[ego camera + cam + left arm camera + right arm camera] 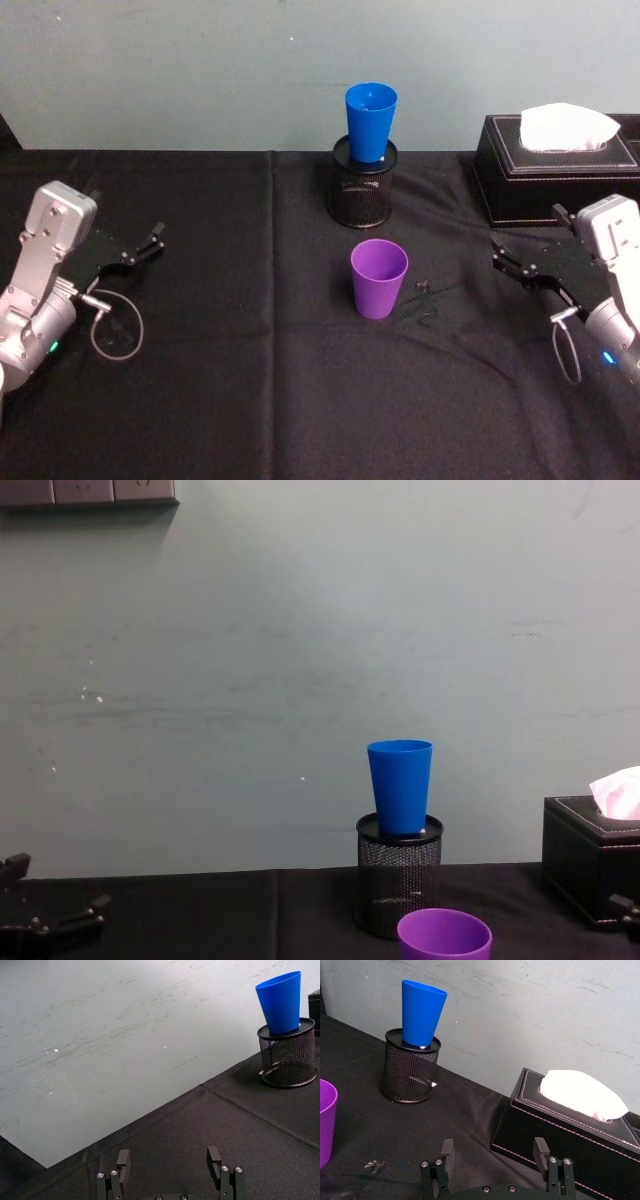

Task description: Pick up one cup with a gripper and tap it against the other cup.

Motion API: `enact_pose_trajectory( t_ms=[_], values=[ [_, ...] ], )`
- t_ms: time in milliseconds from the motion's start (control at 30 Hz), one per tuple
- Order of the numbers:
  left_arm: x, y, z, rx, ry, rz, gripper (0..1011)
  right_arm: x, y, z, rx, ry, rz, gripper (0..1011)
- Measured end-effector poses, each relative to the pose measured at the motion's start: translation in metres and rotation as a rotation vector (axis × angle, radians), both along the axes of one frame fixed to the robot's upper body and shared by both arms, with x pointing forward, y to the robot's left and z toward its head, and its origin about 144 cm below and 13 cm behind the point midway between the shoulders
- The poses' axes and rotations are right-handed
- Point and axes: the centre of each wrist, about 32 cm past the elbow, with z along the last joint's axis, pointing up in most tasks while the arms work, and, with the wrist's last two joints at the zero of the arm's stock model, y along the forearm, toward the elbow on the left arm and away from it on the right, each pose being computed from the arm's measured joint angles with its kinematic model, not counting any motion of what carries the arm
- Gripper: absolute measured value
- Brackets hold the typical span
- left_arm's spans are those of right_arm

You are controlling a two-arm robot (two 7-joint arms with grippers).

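Observation:
The purple cup (379,278) stands upright and open on the black cloth at the table's middle, with its rim low in the chest view (444,938) and its side in the right wrist view (325,1120). Behind it the blue cup (371,122) sits upright on the flat, closed top of an upturned black mesh pen holder (364,185). My right gripper (497,252) is open and empty, to the right of the purple cup and well apart from it. My left gripper (155,240) rests open and empty at the far left. Its fingers (123,1160) hold nothing.
A black tissue box (555,165) with a white tissue stands at the back right, just behind my right gripper (494,1149). A small scrap (422,287) lies right of the purple cup. A pale wall rises behind the table's far edge.

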Motion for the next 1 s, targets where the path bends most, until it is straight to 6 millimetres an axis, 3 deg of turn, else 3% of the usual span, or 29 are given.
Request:
enact_pose_trajectory(
  t_ms=[1000],
  values=[
    [0.0000, 0.0000, 0.0000, 0.000, 0.000, 0.000, 1005, 0.0000, 0.0000, 0.0000, 0.000, 0.000, 0.000, 1003]
  ],
)
